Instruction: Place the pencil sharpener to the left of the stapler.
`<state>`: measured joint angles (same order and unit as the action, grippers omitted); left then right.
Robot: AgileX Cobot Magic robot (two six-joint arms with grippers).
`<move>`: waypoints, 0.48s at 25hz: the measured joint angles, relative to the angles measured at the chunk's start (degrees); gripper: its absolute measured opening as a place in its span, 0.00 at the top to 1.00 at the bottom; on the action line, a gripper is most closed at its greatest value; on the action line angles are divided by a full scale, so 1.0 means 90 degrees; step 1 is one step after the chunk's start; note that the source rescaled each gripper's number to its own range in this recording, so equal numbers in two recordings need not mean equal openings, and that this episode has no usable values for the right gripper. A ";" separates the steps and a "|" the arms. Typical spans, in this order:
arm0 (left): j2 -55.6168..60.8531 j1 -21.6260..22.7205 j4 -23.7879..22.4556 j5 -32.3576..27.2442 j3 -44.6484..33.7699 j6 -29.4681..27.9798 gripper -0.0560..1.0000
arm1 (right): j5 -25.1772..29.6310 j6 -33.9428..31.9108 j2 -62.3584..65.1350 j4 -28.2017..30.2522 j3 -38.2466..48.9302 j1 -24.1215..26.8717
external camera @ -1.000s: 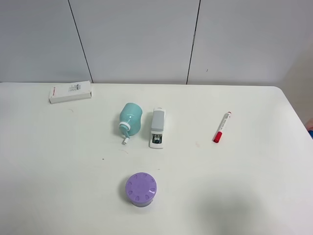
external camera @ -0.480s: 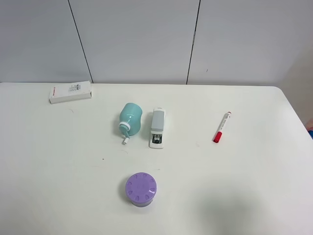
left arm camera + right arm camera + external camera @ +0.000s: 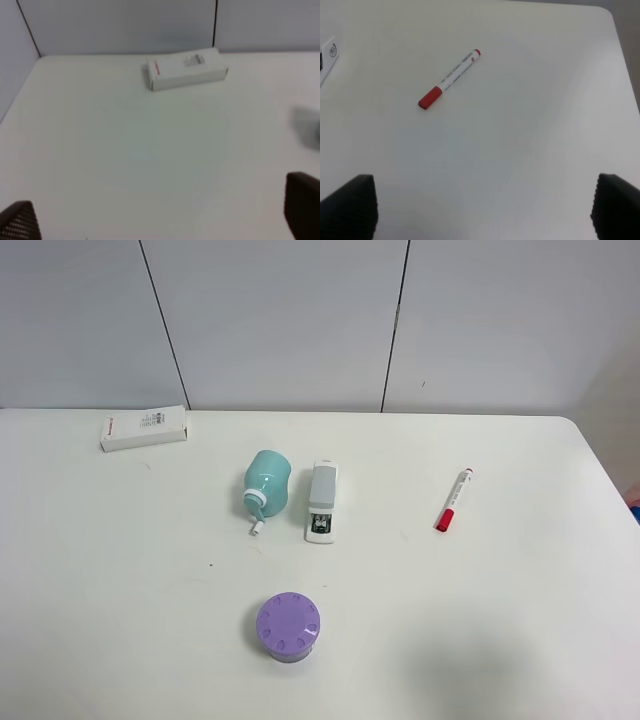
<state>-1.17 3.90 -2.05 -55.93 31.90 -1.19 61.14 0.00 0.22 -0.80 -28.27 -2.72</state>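
The light teal pencil sharpener lies on the white table with its white crank pointing toward the near edge. Right beside it, on its right with a small gap, lies the grey and white stapler, dark metal end toward the front. Only a corner of the stapler shows in the right wrist view. Neither gripper appears in the exterior high view. My left gripper is open over bare table near the white box. My right gripper is open, with nothing between its fingers, short of the marker.
A white box with red print lies at the back left. A red-and-white marker lies right of the stapler. A purple round lidded container stands in front of the pair. The table's right edge curves away.
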 joint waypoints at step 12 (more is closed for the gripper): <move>0.0171 0.0000 0.0000 -0.0448 -0.0307 0.0000 0.01 | 0.0000 0.0000 0.0000 0.0000 0.0000 0.0000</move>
<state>0.36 3.90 -2.05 -59.96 29.14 -1.19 61.14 0.00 0.22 -0.80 -28.27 -2.72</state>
